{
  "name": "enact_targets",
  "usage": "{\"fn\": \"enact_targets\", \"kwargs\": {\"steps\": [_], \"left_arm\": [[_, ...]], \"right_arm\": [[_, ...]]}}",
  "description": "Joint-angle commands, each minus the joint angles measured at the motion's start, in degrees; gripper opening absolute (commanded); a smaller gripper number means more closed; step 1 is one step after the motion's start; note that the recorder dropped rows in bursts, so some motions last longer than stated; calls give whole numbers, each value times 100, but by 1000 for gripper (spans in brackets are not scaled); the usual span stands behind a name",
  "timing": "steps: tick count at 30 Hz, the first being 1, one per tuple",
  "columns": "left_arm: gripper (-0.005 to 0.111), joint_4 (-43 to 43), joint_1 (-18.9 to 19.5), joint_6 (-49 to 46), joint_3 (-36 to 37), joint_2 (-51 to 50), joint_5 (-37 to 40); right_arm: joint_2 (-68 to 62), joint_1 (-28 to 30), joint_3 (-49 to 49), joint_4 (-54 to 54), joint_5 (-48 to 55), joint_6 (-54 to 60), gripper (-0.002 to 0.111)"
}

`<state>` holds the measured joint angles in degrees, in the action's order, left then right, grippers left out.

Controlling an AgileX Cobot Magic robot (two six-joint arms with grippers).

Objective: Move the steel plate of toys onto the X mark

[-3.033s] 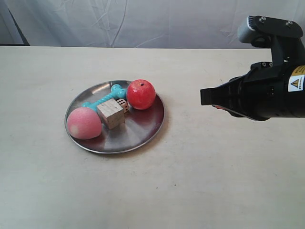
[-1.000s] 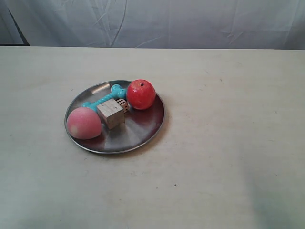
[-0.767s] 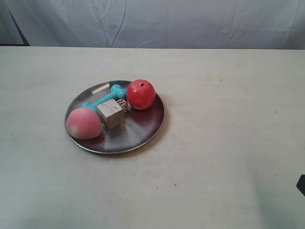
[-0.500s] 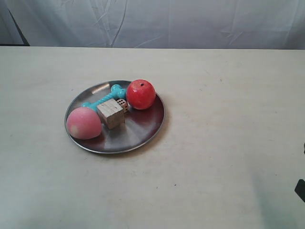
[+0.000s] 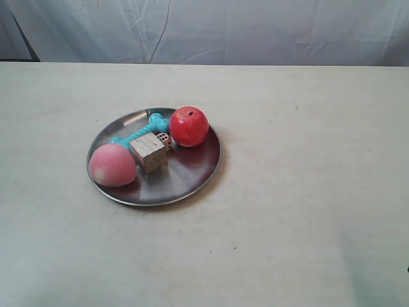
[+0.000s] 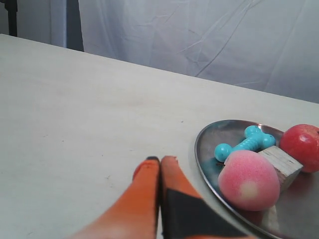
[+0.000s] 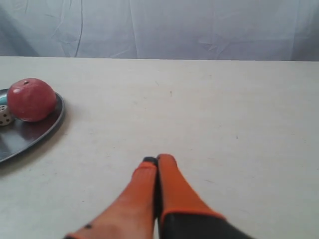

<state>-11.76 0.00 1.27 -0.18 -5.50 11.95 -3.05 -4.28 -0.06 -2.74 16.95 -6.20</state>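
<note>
So the steel plate (image 5: 185, 182) sits on the pale bench (image 5: 300, 192), a bit toward the exterior view's left of centre, and all the toys (image 5: 153, 144) are on it. The pink ball (image 5: 112, 165) is down by the near-left rim, with the wooden cube (image 5: 149, 152) just beside it around the middle. The little die (image 5: 164, 140) is tucked in behind the cube, between it and the red ball (image 5: 189, 126). The red ball takes up the far-right part of the plate. The teal bone (image 5: 137, 134) lies along the far side.

In the left wrist view, the left tool (image 6: 159, 160) has its two orange fingers pressed together with nothing between them. The tips are near the plate's rim on the pink ball's side, clear of it.

The right tool (image 7: 156, 159) is the same deal, fingers together and empty. It's over bare bench, well apart from the plate, which only peeks in at the edge of that view with the red ball and die. A greyish-white cloth (image 5: 223, 32) hangs behind the bench.
</note>
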Motion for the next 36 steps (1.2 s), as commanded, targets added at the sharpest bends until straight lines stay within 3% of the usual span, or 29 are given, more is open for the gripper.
{"fn": "enact_targets", "kwargs": {"steps": [1,10,15,36], "left_arm": [[0,30,0,-12,18,44,-35],[0,30,0,-12,18,44,-35],[0,30,0,-12,18,44,-35],[0,30,0,-12,18,44,-35]], "right_arm": [[49,29,6,241,6,66,0],[49,29,6,274,33,84,0],[13,29,6,-1310,68,126,0],[13,29,6,-1311,68,126,0]]}}
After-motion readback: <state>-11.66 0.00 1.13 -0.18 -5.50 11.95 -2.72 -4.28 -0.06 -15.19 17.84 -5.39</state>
